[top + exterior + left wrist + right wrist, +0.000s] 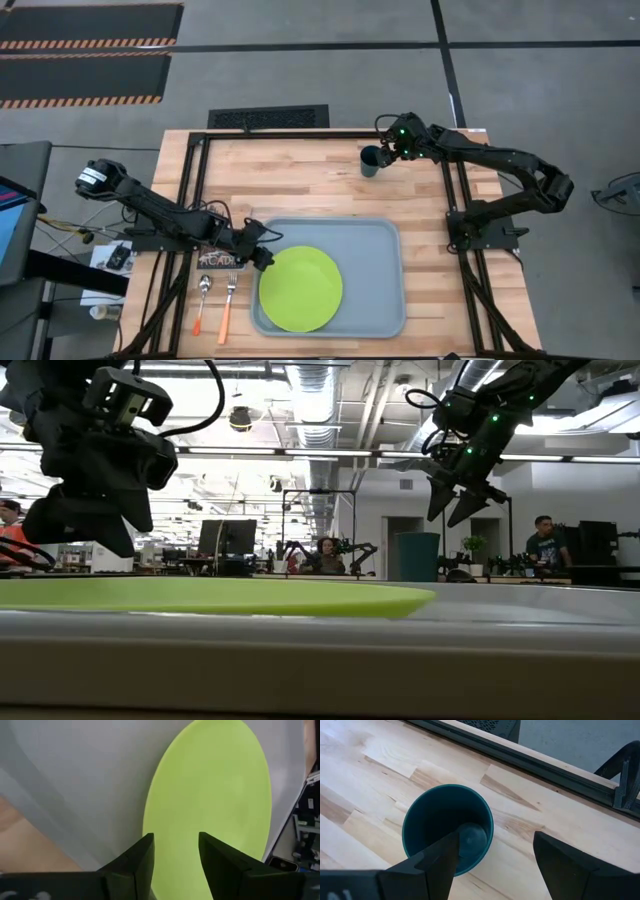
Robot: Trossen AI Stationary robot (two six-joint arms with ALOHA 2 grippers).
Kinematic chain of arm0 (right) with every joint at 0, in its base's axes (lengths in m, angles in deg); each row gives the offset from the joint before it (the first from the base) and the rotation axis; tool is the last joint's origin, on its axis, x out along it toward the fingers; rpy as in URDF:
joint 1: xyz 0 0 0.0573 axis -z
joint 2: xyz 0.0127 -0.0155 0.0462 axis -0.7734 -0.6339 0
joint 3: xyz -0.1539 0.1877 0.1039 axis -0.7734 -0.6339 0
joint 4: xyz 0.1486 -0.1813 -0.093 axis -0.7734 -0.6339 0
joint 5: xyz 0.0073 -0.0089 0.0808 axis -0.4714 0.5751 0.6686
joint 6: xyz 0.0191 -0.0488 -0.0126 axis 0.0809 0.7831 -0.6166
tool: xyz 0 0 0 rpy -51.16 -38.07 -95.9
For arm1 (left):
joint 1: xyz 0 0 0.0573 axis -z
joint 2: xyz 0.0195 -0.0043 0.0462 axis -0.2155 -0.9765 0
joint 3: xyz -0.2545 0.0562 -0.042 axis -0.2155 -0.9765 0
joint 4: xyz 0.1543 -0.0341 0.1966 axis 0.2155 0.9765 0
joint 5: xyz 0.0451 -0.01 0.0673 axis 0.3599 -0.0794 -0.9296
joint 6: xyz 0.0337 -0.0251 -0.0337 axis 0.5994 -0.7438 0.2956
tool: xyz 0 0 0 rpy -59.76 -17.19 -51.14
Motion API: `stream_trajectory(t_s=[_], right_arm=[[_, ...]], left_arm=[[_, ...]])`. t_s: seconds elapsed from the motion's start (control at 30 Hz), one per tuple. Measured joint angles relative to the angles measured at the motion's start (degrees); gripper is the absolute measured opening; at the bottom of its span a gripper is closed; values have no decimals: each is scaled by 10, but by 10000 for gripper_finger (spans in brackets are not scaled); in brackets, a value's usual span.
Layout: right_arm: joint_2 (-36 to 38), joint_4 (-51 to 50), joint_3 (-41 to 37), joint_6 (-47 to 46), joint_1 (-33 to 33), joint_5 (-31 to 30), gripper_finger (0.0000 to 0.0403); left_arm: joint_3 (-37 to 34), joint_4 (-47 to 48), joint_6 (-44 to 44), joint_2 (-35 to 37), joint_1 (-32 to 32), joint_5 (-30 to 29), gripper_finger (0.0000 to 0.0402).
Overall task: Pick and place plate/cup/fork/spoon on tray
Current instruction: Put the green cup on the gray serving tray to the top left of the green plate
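The lime-green plate (300, 288) lies flat in the pale grey-blue tray (375, 250), in its near left part. My left gripper (262, 258) is open and empty, just above the plate's left edge (210, 795); in the low view it hangs clear over the plate (230, 597). The dark teal cup (370, 162) stands upright on the wood at the far side. My right gripper (385, 150) is open just above it; in the right wrist view (497, 845) one finger is over the cup's mouth (447, 827) and the other is outside. Spoon (202, 300) and fork (228, 305) lie on the table left of the tray.
A small picture card (220, 260) lies by the tray's far left corner, under the left arm. A black frame rail (320, 133) runs along the far edge behind the cup. The tray's right half is bare. People sit in the room beyond the table.
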State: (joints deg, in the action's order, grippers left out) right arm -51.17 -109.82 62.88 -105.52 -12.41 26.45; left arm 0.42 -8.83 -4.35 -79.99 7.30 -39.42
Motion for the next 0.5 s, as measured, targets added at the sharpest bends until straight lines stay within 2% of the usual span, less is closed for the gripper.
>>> stream_trajectory(t_s=[0.23,0.5], right_arm=[[0,0,0,0,0,0,281],[0,0,0,0,0,0,281]], left_arm=[[0,0,9,0,0,7,139],[0,-19,33,13,-26,60,139]])
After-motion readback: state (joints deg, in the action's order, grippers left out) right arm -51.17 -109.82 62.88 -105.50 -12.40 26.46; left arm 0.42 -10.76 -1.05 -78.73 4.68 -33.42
